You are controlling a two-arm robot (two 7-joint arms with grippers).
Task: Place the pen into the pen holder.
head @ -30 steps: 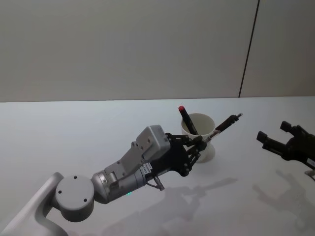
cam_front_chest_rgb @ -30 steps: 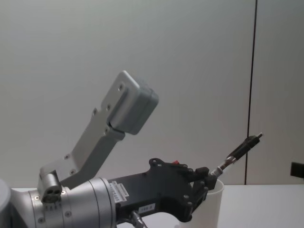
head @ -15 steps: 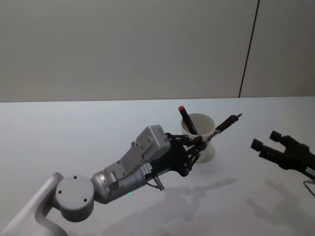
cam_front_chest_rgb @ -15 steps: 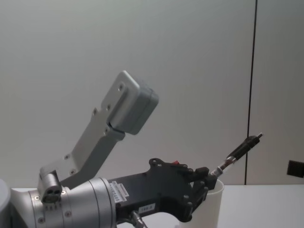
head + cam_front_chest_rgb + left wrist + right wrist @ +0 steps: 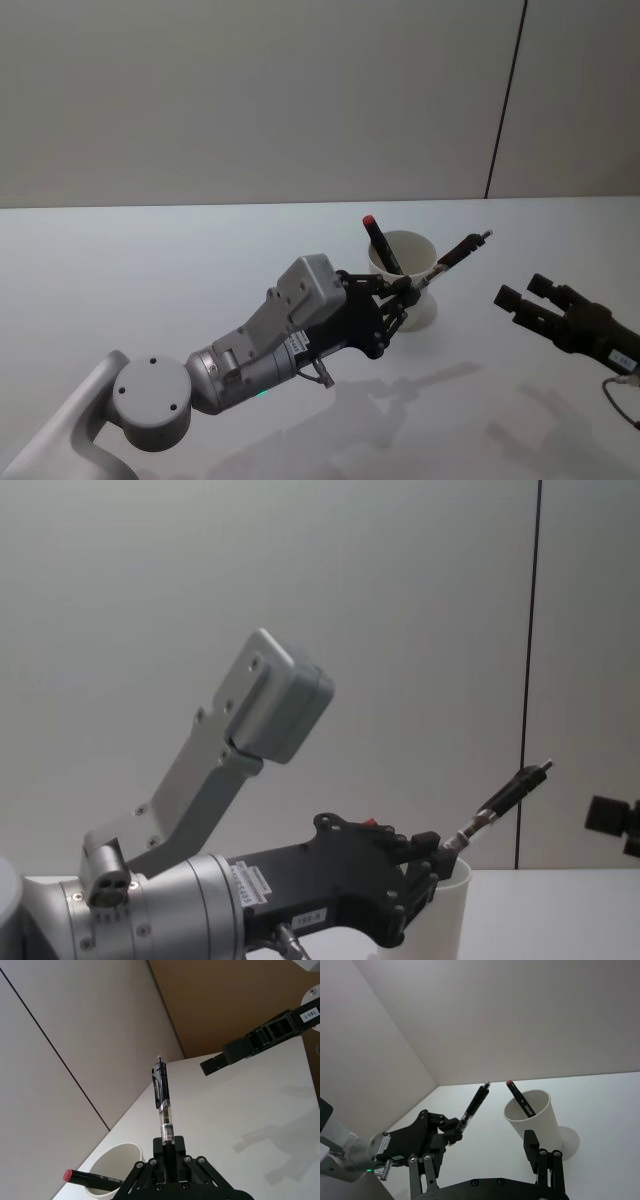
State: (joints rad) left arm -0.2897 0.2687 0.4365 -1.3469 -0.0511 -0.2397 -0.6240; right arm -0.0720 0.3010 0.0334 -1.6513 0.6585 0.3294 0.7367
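A black pen [image 5: 462, 250] with a clear barrel is held by its lower end in my left gripper [image 5: 415, 286], which is shut on it. The pen [image 5: 162, 1097] slants up and to the right past the rim of the pen holder [image 5: 425, 305], a white paper cup. The cup [image 5: 532, 1115] holds a black marker [image 5: 378, 243] with a red cap. My right gripper [image 5: 523, 290] hovers open to the right of the cup, fingers pointing at the pen. In the right wrist view the pen [image 5: 474, 1105] stands just beside the cup, outside it.
The white table [image 5: 150, 260] stretches wide to the left and in front. A grey wall with a dark vertical seam [image 5: 505, 100] rises behind. My left arm's grey forearm [image 5: 250, 730] looms large in the chest view.
My right gripper has moved left and a little higher, closer to the cup and pen. The left gripper and the pen have stayed still.
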